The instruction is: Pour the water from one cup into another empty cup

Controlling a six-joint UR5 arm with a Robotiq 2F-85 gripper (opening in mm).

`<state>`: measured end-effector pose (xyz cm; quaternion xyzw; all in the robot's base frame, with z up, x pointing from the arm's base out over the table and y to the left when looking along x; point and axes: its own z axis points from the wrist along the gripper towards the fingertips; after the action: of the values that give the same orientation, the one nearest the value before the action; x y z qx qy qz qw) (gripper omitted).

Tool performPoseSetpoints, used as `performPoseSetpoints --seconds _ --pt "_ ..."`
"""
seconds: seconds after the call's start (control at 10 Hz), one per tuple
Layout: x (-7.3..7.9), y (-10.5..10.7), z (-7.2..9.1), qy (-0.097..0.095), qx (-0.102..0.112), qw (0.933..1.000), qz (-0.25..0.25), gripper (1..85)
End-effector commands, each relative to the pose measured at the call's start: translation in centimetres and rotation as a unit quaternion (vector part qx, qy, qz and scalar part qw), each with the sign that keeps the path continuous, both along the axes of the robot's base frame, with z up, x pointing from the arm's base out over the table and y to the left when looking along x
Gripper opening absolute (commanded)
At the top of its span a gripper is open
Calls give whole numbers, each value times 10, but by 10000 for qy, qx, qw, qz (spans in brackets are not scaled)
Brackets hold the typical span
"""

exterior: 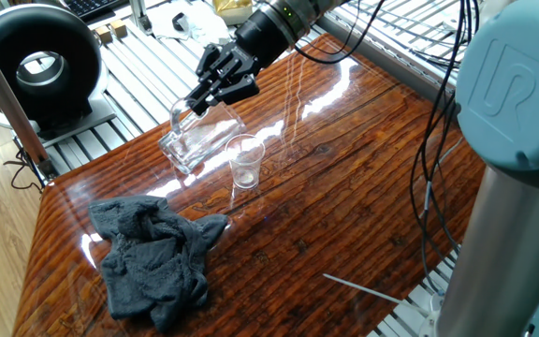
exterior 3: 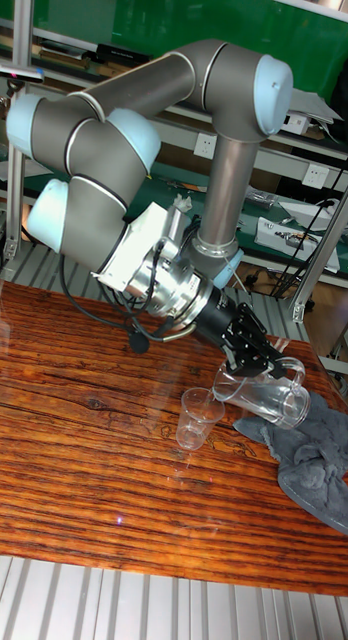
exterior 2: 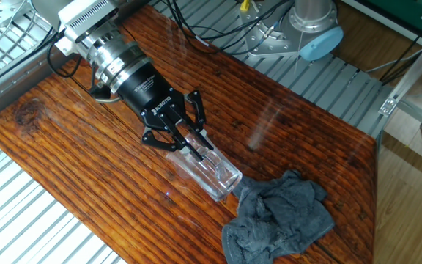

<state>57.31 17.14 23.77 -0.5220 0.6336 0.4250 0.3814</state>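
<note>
My gripper (exterior: 201, 97) (exterior 2: 190, 144) (exterior 3: 250, 352) is shut on the handle of the large clear glass mug (exterior: 197, 143) (exterior 2: 212, 173) (exterior 3: 269, 392). The mug is tipped far over on its side. In the tall fixed view its mouth points down toward the small clear tumbler (exterior: 244, 161) (exterior 3: 198, 417) and its handle (exterior 3: 291, 368) faces up. The tumbler stands upright on the wooden table (exterior: 344, 197), just beside the mug's mouth. I cannot make out the water in the clear glass. The tumbler does not show clearly in the other fixed view.
A crumpled grey cloth (exterior: 152, 257) (exterior 2: 280, 220) (exterior 3: 316, 450) lies next to the mug's base. A black round device (exterior: 40, 61) sits off the table's far left corner. A thin rod (exterior: 363, 290) lies near the front right edge. Cables (exterior: 433, 140) hang along the right.
</note>
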Motion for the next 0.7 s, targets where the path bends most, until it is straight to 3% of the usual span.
performPoseSetpoints --seconds 0.0,0.1,0.3,0.5,0.6 --pt "2 -1 6 2 66 10000 -38 10" --pt "3 -2 2 93 -30 9999 -56 10" --pt "9 -7 -10 264 -502 9983 -160 10" --pt "17 -11 -18 568 -1070 9921 -334 10" --pt "23 -8 -17 721 -1242 9887 -420 10"
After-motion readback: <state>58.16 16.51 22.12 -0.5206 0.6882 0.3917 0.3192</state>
